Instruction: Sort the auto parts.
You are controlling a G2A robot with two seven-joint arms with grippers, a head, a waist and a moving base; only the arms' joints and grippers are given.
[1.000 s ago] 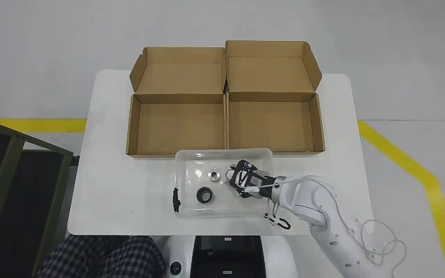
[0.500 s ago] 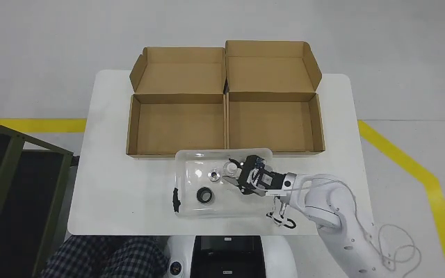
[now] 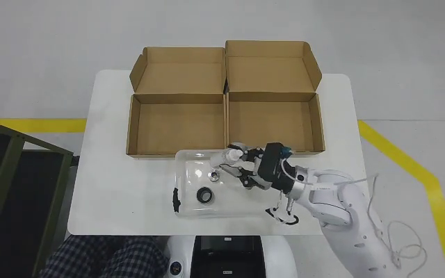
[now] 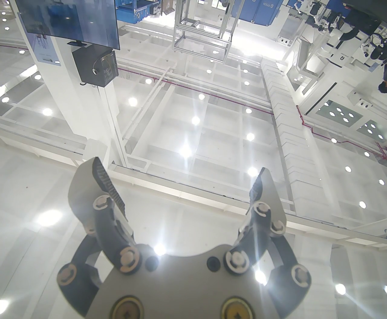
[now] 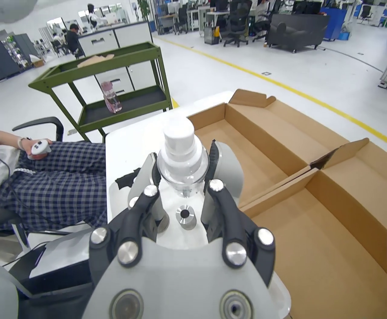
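A pale grey polished floor (image 3: pixel 55 42) surrounds the work spot, crossed by a yellow line (image 3: pixel 42 125). Beside it stands a green two-shelf trolley (image 5: pixel 127 101), with a grey drawer cabinet (image 5: pixel 121 36) behind it. Farther back are black office chairs (image 5: pixel 235 21) at desks and a dark sofa (image 5: pixel 299 27). Overhead is a white gridded ceiling (image 4: pixel 211 145) dotted with round lamps (image 4: pixel 195 120). A dark screen (image 4: pixel 69 21) hangs by a white column (image 4: pixel 60 90).

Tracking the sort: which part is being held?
The white-capped clear part, in the right gripper; the silver cylinder and black ring lie in the tray.
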